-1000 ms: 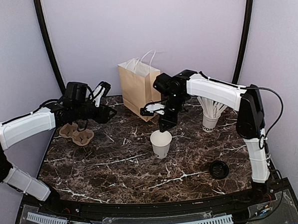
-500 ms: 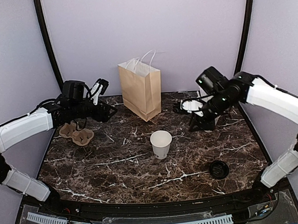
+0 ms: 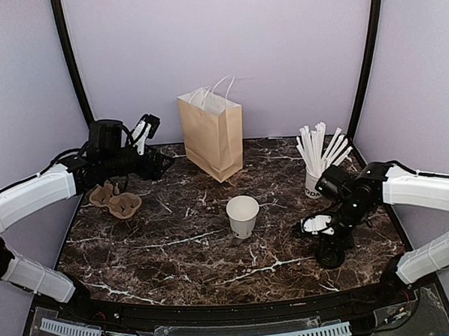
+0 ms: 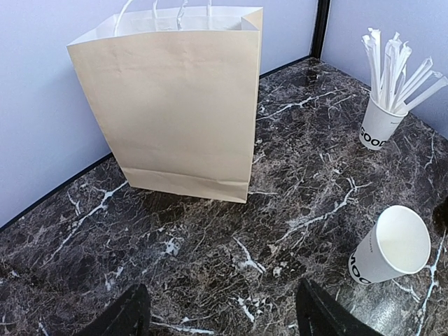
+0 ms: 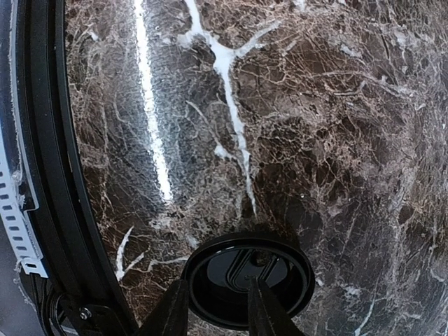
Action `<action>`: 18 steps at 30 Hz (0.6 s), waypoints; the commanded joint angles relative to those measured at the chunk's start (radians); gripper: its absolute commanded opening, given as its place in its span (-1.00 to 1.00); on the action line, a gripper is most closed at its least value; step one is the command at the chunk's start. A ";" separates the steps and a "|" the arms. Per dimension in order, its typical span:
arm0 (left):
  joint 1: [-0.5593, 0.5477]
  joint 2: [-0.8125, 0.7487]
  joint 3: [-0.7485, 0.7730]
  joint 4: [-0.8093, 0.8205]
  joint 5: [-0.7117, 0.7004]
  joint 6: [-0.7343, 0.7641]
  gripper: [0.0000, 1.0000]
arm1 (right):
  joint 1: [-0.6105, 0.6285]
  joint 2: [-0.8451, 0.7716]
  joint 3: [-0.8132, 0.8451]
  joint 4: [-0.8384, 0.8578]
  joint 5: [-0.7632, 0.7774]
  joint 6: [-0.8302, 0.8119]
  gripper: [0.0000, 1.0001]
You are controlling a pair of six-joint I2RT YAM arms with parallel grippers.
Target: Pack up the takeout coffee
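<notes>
While we look down from above, the left gripper [image 3: 157, 145] hangs over the back-left of the table [image 3: 176, 246], near the cardboard cup tray [image 3: 115, 201], and its fingers are spread wide with nothing between them. The cup [image 3: 243, 216] stands upright in the middle of the table, mouth open and no lid on it. It sits in front of the paper bag [image 3: 211, 135] and well apart from both grippers. Over at the front right, the right gripper [image 3: 329, 251] points straight down at the marble, and from up here we cannot tell how its fingers stand. Behind that arm is the cup of straws [image 3: 315, 180].

Now to the left wrist. We see the bag dead ahead, upright, handles up. The cup [image 4: 392, 245] is off at the lower right, dark lettering near its base, and the cup of straws sits far right. Two dark fingers [image 4: 129, 316] poke in at the bottom edge, far apart and empty.

Right wrist now. The black lid [image 5: 283, 269] lies flat on the marble close to the table's edge. The right gripper [image 5: 217, 283] is directly over it, with only a narrow gap between the fingers. One finger is at the lid's outer rim and the other is over its middle. Whether they touch it, we cannot tell.
</notes>
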 commanded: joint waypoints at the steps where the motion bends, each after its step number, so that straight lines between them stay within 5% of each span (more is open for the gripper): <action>1: -0.005 0.008 -0.011 0.003 -0.012 0.022 0.49 | 0.001 -0.018 -0.016 -0.023 -0.012 -0.044 -0.37; 10: -0.005 0.028 -0.005 -0.002 -0.021 0.027 0.49 | 0.044 -0.034 -0.085 -0.008 0.008 -0.079 -0.38; 18: -0.005 0.027 -0.001 -0.005 -0.027 0.026 0.48 | 0.068 -0.003 -0.142 0.004 0.055 -0.091 -0.14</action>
